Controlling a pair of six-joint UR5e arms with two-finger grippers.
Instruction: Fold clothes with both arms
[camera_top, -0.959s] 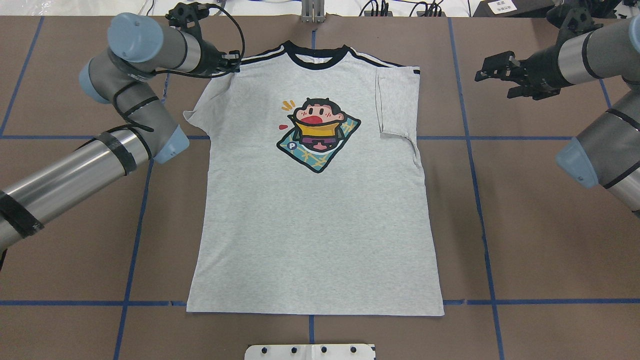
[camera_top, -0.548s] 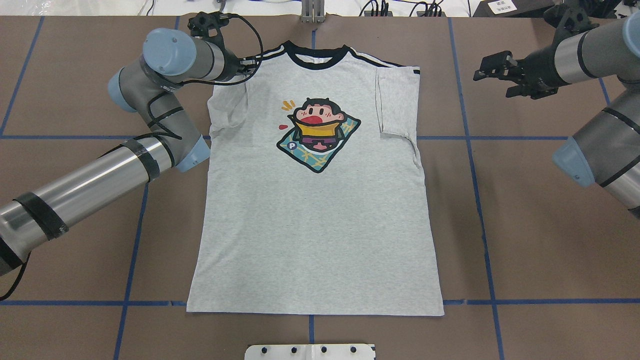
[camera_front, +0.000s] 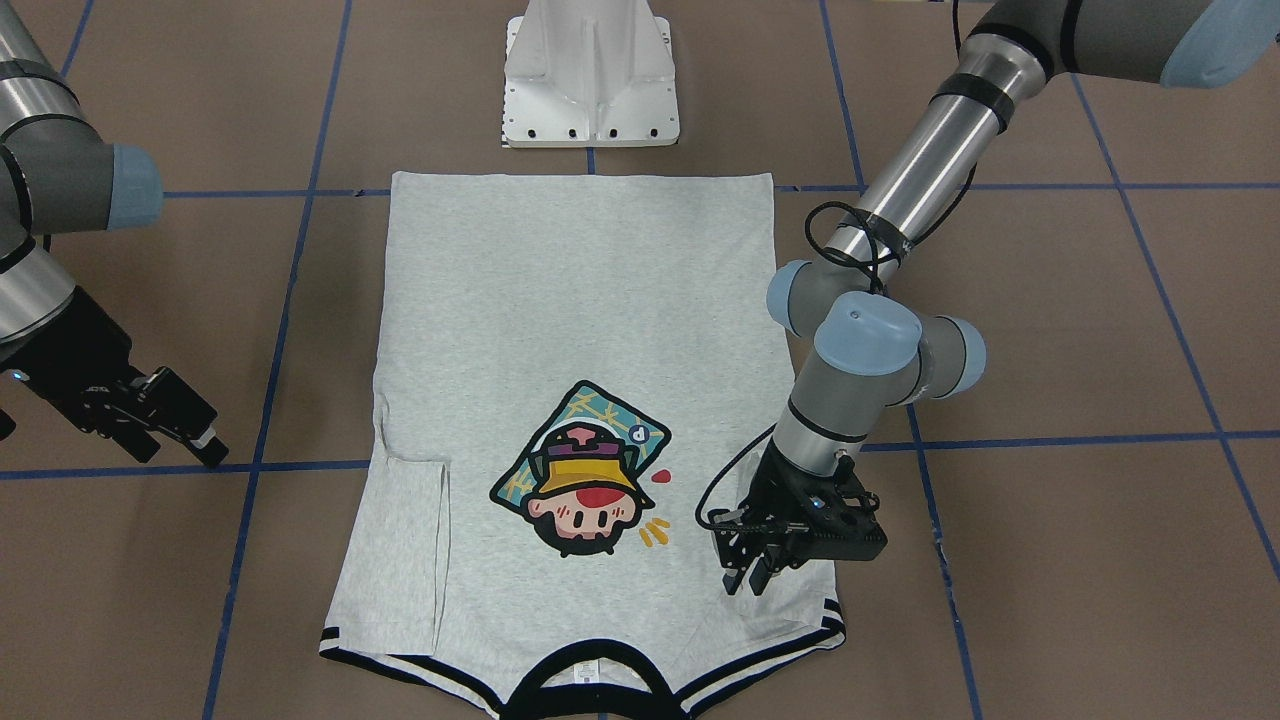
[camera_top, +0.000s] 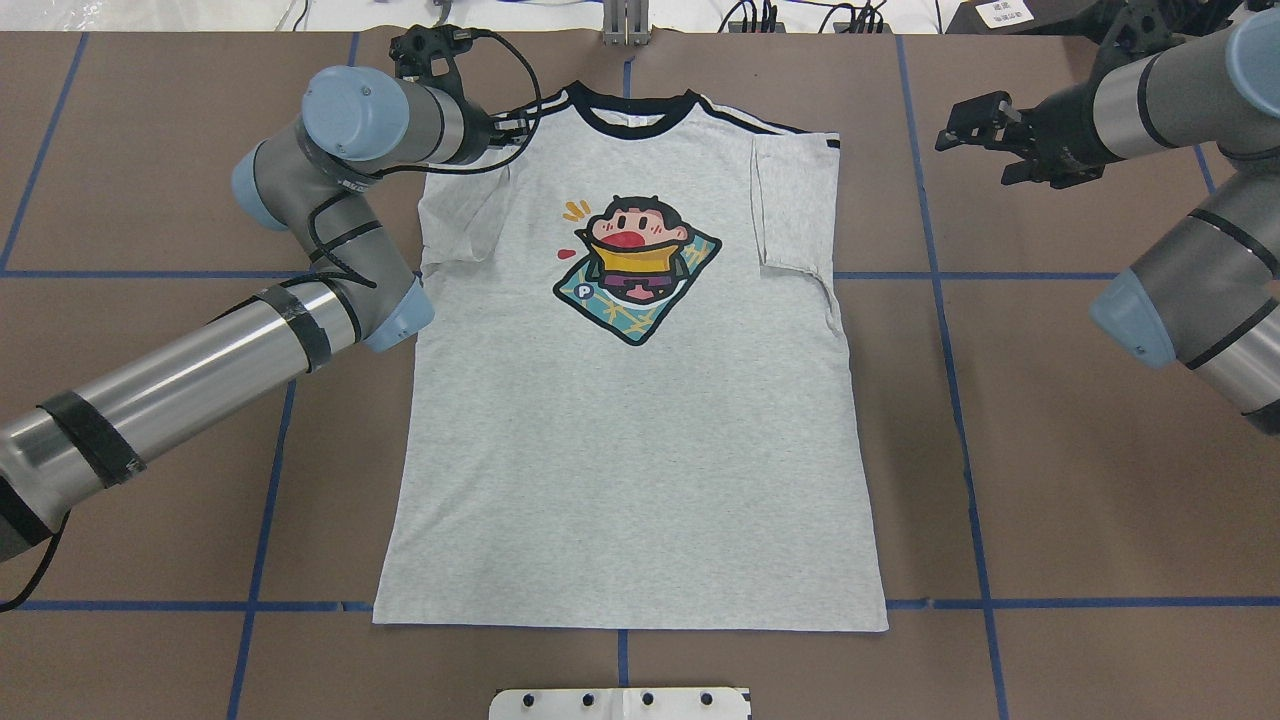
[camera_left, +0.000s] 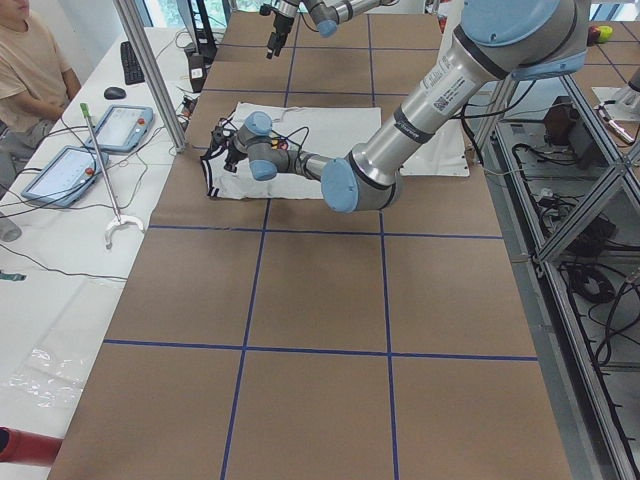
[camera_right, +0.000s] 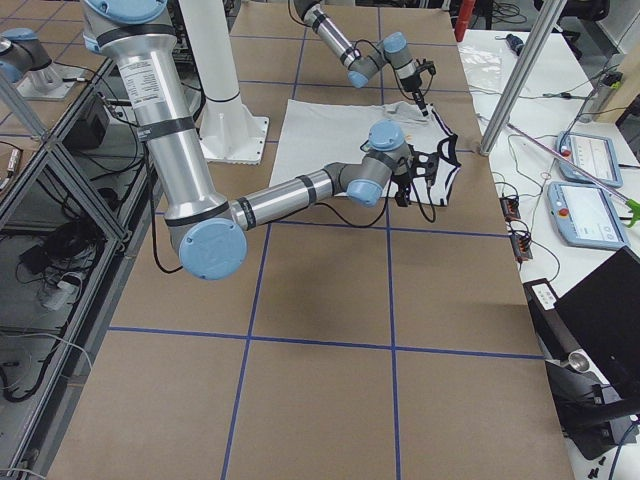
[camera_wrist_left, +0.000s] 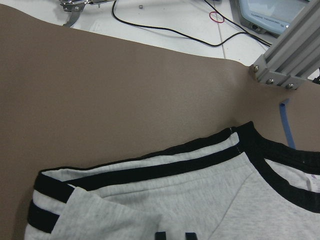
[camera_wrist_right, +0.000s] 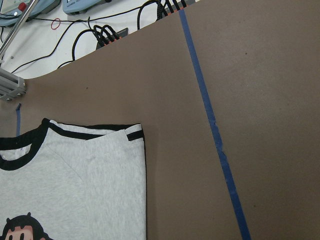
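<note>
The grey T-shirt (camera_top: 630, 450) lies flat, print (camera_top: 636, 268) up, its black collar at the table's far edge. The sleeve on my right side (camera_top: 795, 205) is folded in over the chest. The sleeve on my left side (camera_top: 460, 215) also lies folded inward. My left gripper (camera_top: 512, 122) is low over the left shoulder stripes, opening to let go of that sleeve's cloth; it also shows in the front-facing view (camera_front: 748, 580). Two fingertips (camera_wrist_left: 160, 235) show close together over the cloth in the left wrist view. My right gripper (camera_top: 975, 145) hangs open and empty beside the shirt's right shoulder.
The white pedestal base (camera_front: 590, 75) stands by the shirt's hem. Blue tape lines (camera_top: 940, 300) cross the brown table. An aluminium post (camera_wrist_left: 290, 55) stands past the collar. An operator (camera_left: 30, 70) sits at the far side with tablets and cables.
My left gripper moved right toward the collar, bringing the left sleeve from partly folded to folded over the chest. My right gripper drifted slightly away toward the far edge.
</note>
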